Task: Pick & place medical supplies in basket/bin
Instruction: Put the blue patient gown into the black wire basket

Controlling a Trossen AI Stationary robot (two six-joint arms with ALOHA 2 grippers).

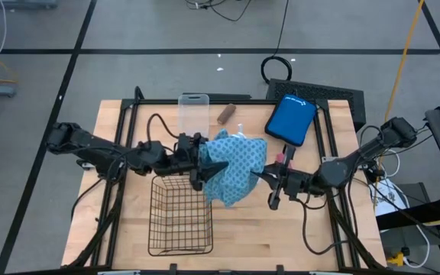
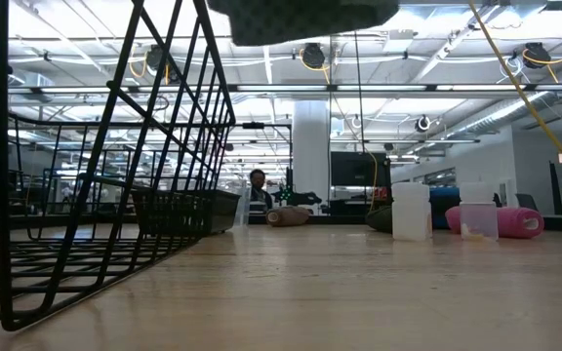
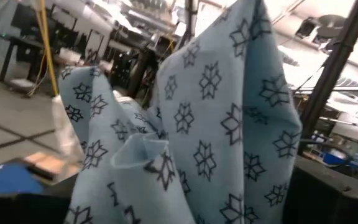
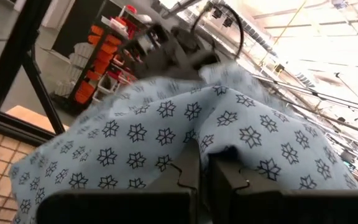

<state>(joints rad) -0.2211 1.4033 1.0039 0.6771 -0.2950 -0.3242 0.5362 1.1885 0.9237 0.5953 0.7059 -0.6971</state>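
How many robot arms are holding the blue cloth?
2. The left end effector touches the cloth at its left edge, above the basket; the right end effector pinches its right side.

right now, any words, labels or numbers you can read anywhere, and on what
None can be read.
blue pouch: a small white mark near its top edge, too small to read.
patterned cloth: only a printed star pattern, no text.
white-capped vials: no label legible.
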